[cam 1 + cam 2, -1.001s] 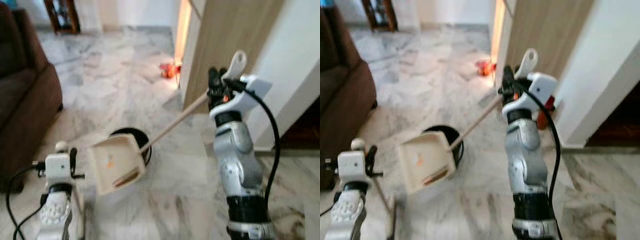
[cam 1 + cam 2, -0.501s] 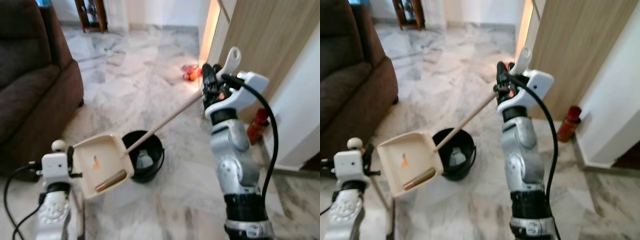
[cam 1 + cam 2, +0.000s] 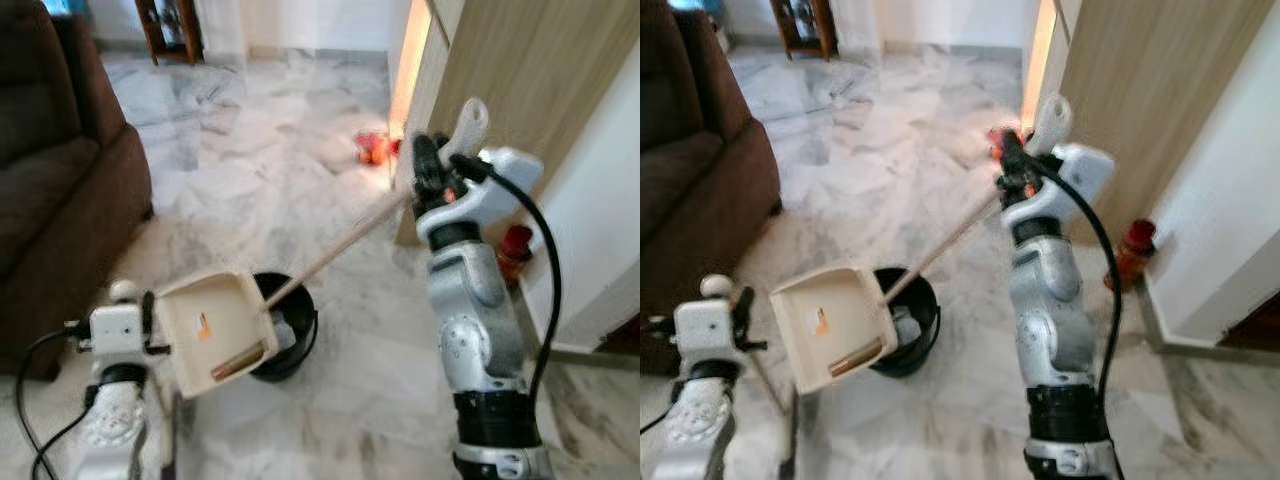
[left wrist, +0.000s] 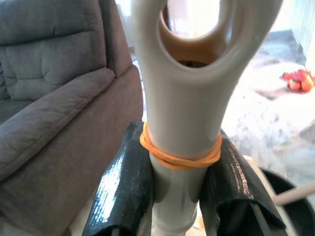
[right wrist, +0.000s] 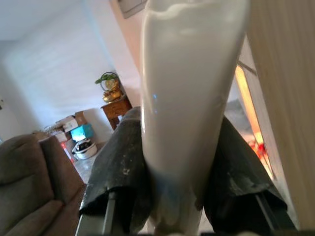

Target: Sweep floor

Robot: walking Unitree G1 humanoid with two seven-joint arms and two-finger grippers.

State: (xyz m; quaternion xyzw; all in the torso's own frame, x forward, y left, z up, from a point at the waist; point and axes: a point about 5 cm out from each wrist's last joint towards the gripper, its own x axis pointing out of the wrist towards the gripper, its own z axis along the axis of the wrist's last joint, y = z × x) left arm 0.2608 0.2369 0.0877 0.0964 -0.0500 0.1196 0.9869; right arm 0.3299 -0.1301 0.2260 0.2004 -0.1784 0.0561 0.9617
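Left eye view: right gripper (image 3: 428, 172) clamps dustpan handle (image 3: 335, 247), tilting dustpan (image 3: 210, 330) over black bin (image 3: 290, 335) for emptying; left gripper (image 4: 174, 182) clamps broom handle (image 4: 189, 113).

floor (image 3: 260, 170): white-grey veined marble | dustpan (image 3: 207, 330): cream with an orange mark | bucket (image 3: 295, 335): black | sofa (image 3: 50, 190): dark brown | broom handle (image 4: 179, 123): pale cream, orange band | left gripper (image 4: 179, 196) fingers (image 4: 123, 191): glossy black | door panel (image 3: 530, 70): light wood grain
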